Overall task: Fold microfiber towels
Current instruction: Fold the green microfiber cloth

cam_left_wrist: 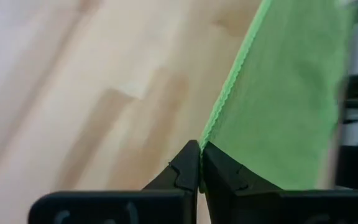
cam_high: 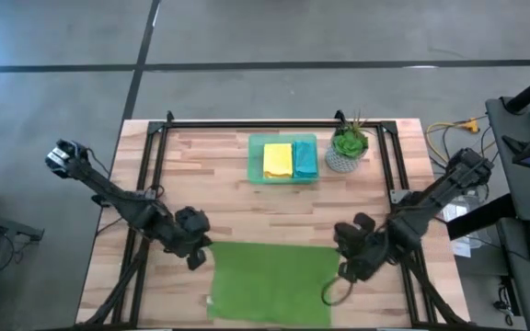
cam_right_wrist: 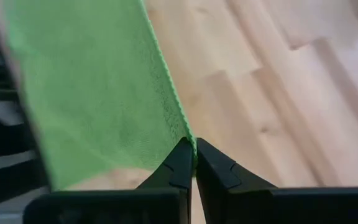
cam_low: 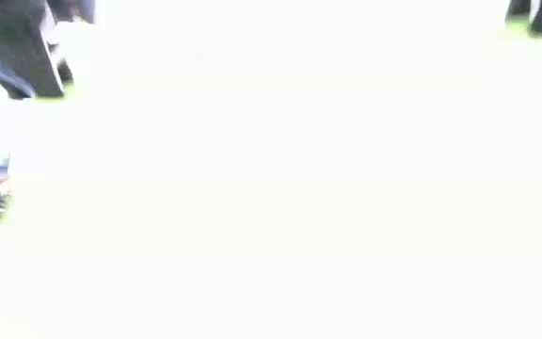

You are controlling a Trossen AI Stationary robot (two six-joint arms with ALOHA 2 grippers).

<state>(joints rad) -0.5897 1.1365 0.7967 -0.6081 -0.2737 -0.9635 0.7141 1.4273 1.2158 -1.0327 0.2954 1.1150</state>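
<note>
Lime green towel (cam_high: 274,280) spread wide at the near edge of the wood surface (cam_high: 219,179), long side running left to right, left gripper (cam_left_wrist: 200,148) and right gripper (cam_right_wrist: 194,146) each pinching a far corner, clear only in the wrist views, yellow towel (cam_high: 278,160) and teal-blue towel (cam_high: 305,159) in the green tray (cam_high: 257,158) seen only from above, low view maybe washed out.

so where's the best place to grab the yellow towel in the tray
Probably its edge away from the teal-blue towel, coming straight down. The yellow towel lies folded flat in the green tray, with the teal one tight on one side and the tray wall near, so a sideways approach looks blocked.
</note>
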